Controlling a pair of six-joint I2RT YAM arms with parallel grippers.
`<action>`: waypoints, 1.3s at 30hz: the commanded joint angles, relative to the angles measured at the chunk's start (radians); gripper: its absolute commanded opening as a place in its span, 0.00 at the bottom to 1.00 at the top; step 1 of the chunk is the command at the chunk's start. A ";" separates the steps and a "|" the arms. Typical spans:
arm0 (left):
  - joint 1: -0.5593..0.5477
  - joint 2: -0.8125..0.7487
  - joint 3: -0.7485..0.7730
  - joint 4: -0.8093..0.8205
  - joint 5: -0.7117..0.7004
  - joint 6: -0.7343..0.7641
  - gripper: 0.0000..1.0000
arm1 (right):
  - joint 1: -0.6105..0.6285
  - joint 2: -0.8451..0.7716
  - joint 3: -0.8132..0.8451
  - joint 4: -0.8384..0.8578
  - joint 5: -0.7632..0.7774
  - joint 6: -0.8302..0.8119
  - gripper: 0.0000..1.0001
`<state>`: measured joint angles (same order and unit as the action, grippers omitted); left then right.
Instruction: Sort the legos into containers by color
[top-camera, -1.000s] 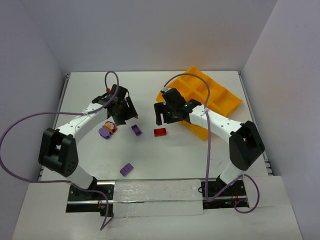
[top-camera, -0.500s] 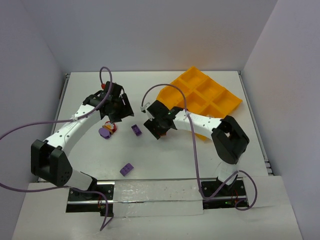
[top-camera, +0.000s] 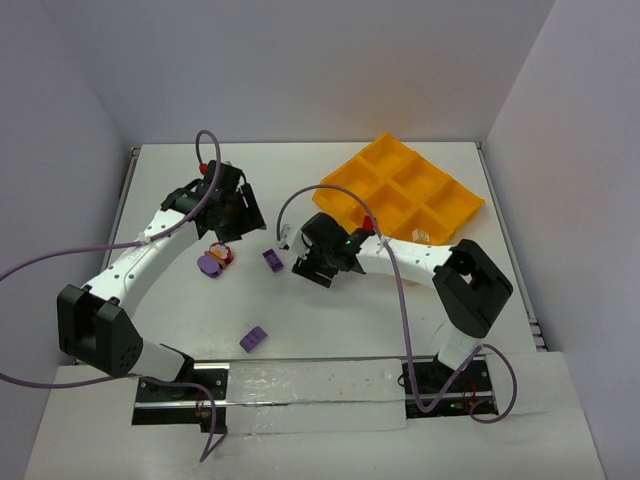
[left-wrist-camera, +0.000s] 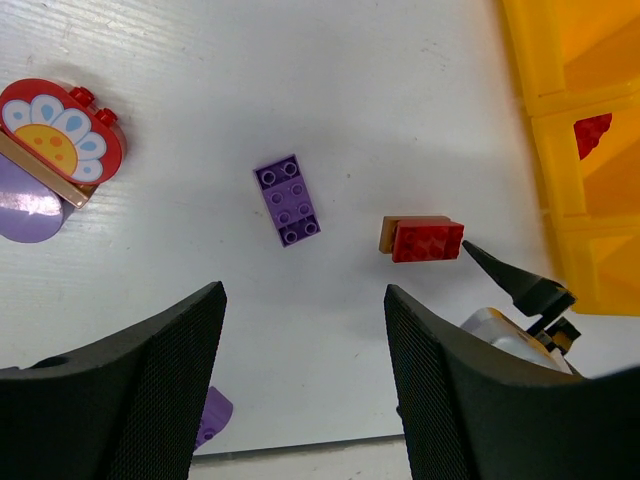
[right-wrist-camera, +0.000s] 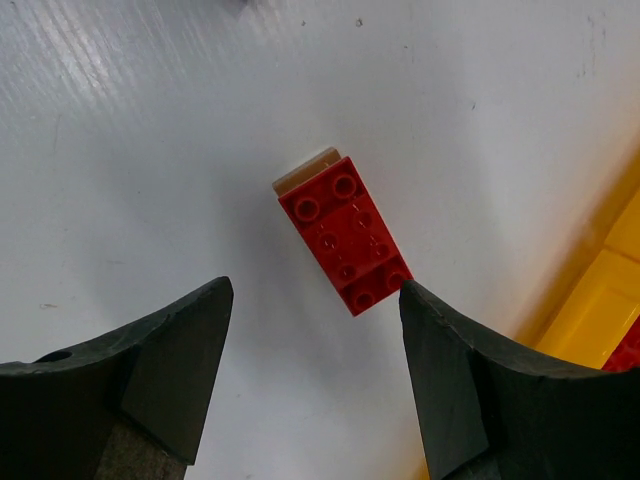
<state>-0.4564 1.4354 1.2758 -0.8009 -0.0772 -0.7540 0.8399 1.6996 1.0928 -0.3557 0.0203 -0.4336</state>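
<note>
A red brick (right-wrist-camera: 347, 243) stacked on a brown one lies on the white table, just ahead of my open right gripper (right-wrist-camera: 315, 370); its near end is close to the right fingertip. In the top view the right gripper (top-camera: 312, 265) covers it. My left gripper (left-wrist-camera: 305, 390) is open and empty, held above the table (top-camera: 235, 212). A purple brick (left-wrist-camera: 288, 200) lies between the arms (top-camera: 273, 260). A cluster with a red flower piece (left-wrist-camera: 60, 145) and a purple disc (top-camera: 211, 264) lies left. The orange-yellow tray (top-camera: 440, 205) holds a red piece (left-wrist-camera: 593, 130).
Another purple brick (top-camera: 254, 339) lies near the table's front edge. A small white piece (top-camera: 420, 237) sits in a near tray compartment. The tray's edge (right-wrist-camera: 600, 290) is close on the right of my right gripper. Purple cables loop over both arms.
My right gripper has turned and come down over the red brick, hiding it in the top view. My left gripper has shifted slightly back and left.
</note>
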 joint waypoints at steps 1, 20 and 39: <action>0.004 -0.046 0.004 0.004 0.001 -0.002 0.72 | -0.005 0.044 0.064 0.043 -0.015 -0.097 0.75; 0.009 -0.042 -0.027 0.023 0.020 0.012 0.71 | -0.043 0.123 0.088 0.070 -0.071 -0.103 0.67; 0.029 -0.033 -0.032 0.033 0.021 0.042 0.70 | -0.074 0.059 0.138 0.044 -0.089 0.006 0.29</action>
<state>-0.4438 1.4101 1.2385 -0.8005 -0.0628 -0.7453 0.7818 1.8214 1.1617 -0.3184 -0.0594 -0.4942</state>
